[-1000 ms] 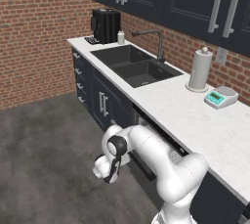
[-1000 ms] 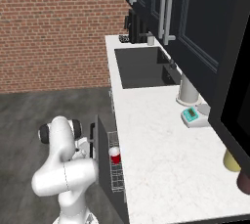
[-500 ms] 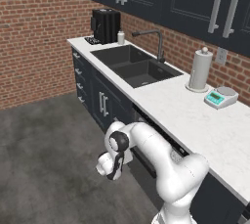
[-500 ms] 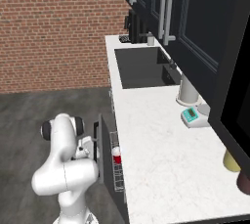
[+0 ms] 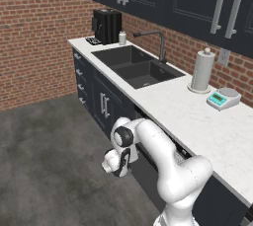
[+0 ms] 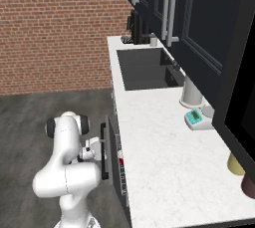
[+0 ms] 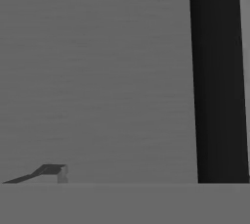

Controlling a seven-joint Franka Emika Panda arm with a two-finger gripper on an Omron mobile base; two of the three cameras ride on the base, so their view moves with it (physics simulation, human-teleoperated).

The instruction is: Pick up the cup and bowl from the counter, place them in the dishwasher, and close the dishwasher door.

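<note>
Brick walls stand behind the white surface. At 7 o'clock in the right base view, the spread, empty claw presses the nearly shut door. Cup sits inside. Push flat and slow until the door clicks.

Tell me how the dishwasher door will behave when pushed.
The dishwasher door looks like a flat rigid panel, so it should swing as one piece, not flex. It stands nearly upright, so a light push probably shuts it.
</note>
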